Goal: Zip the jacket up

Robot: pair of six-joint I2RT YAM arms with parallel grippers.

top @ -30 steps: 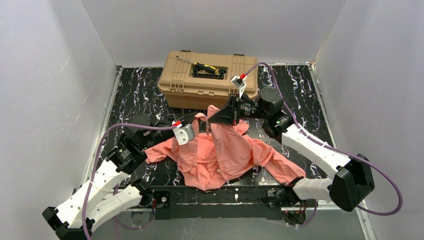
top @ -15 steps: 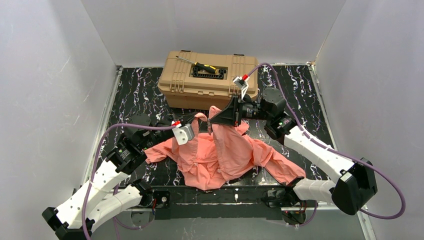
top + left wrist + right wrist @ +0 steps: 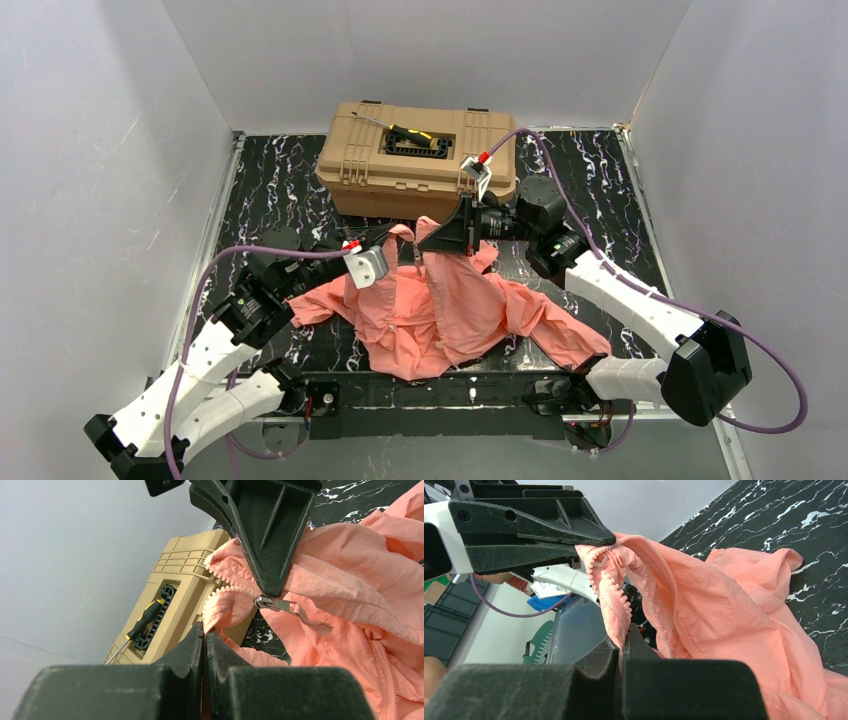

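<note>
The salmon-pink jacket [image 3: 440, 310] lies crumpled in the middle of the table, its collar end lifted between both grippers. My left gripper [image 3: 403, 248] is shut on a fold of the jacket's zipper edge [image 3: 220, 611], as the left wrist view [image 3: 205, 630] shows. My right gripper [image 3: 422, 243] is shut on the opposite zipper edge [image 3: 616, 600] in the right wrist view [image 3: 620, 642]. Its fingers [image 3: 265, 545] end just above the metal zipper slider [image 3: 263, 601]. The zipper teeth above the slider stand apart.
A tan toolbox [image 3: 420, 160] stands behind the jacket, with a black-and-yellow screwdriver [image 3: 405, 131] on its lid. White walls enclose the black marbled table [image 3: 270, 200] on three sides. Purple cables run along both arms.
My right gripper shifted slightly right and then back left while holding the jacket's collar end. The left arm and the rest of the jacket have hardly moved.
</note>
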